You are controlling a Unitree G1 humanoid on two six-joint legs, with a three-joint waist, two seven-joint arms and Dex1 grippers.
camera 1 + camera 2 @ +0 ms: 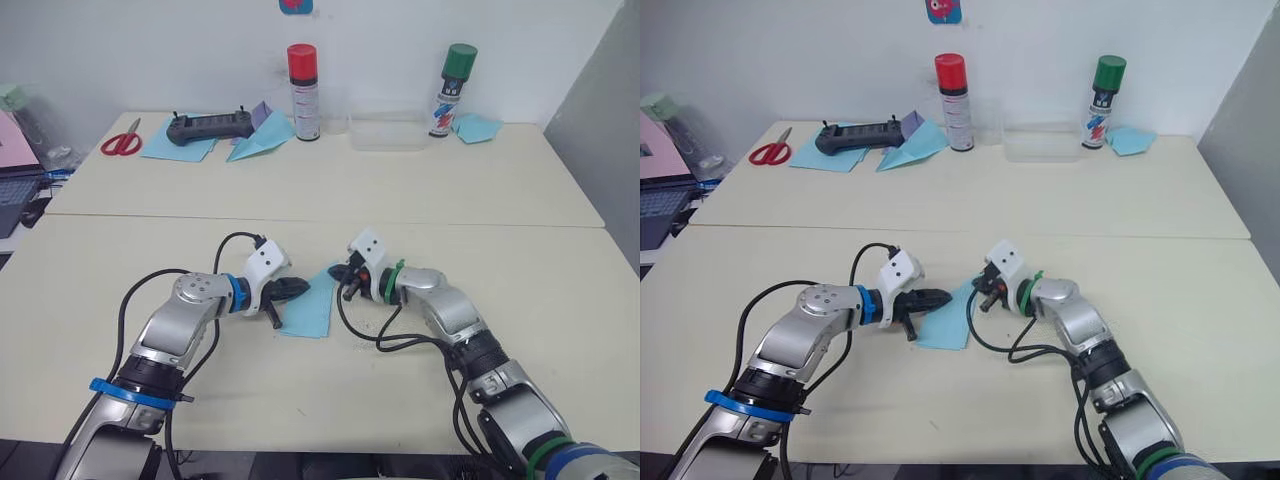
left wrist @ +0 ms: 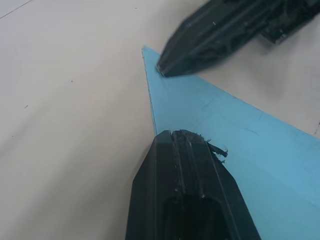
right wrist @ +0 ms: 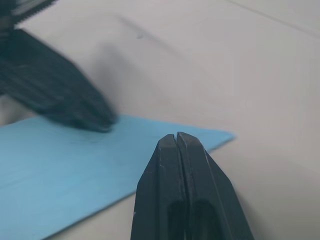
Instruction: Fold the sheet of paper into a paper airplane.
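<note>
The thin light blue sheet of paper (image 1: 311,304) lies flat on the cream worktop (image 1: 420,200), between the two arms. Both clenched pincers press on it: the left pincer (image 1: 299,288) at its left edge, the right pincer (image 1: 338,272) on its far corner, equally near.

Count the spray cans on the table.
2, both upright along the far edge: the red-capped spray can stands beside the light blue paper dart, and the green-capped spray can stands to the robot's right of the clear plastic container. None looks hidden.
</note>
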